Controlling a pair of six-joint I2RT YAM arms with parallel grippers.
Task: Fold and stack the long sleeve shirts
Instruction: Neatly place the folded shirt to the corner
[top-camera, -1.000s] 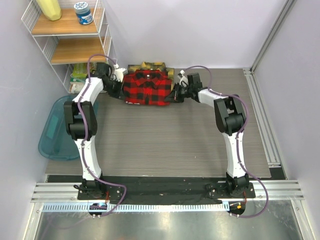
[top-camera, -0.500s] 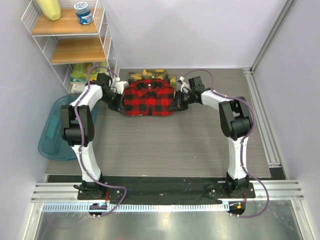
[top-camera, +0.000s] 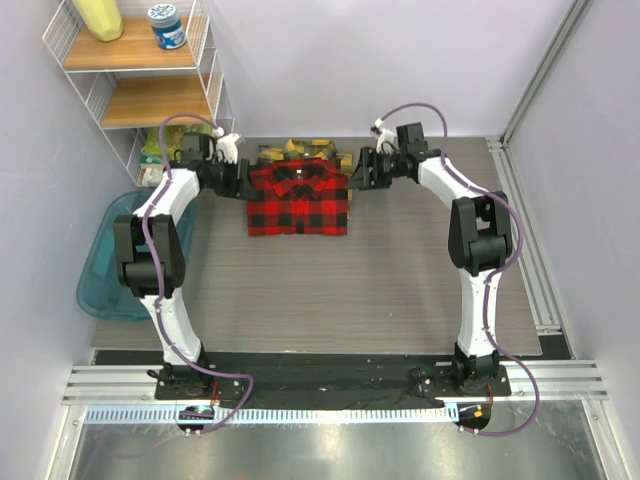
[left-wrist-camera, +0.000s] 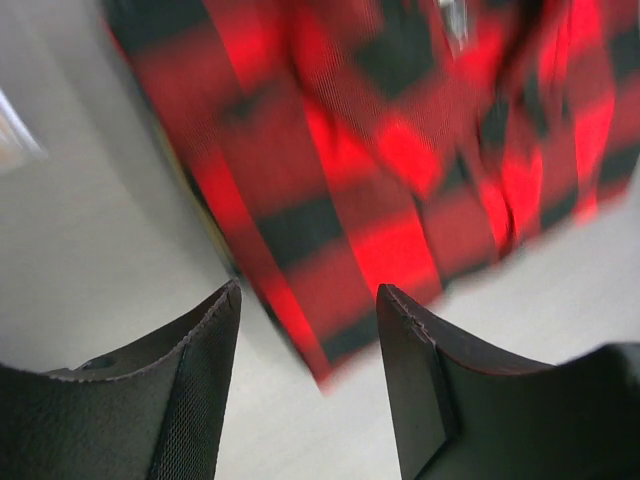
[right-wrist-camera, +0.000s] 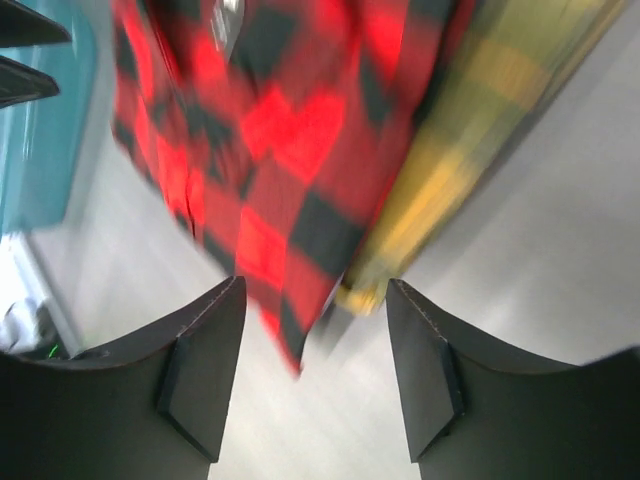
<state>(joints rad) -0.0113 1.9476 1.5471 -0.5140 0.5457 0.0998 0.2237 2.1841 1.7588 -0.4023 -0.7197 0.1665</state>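
Flanking red shirt (top-camera: 298, 198), both arms stretched far; left hand (top-camera: 236, 178), right hand (top-camera: 358, 170) parted, gripping nothing.

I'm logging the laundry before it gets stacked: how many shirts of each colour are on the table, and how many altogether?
red shirt: 1
yellow shirt: 1
Total: 2
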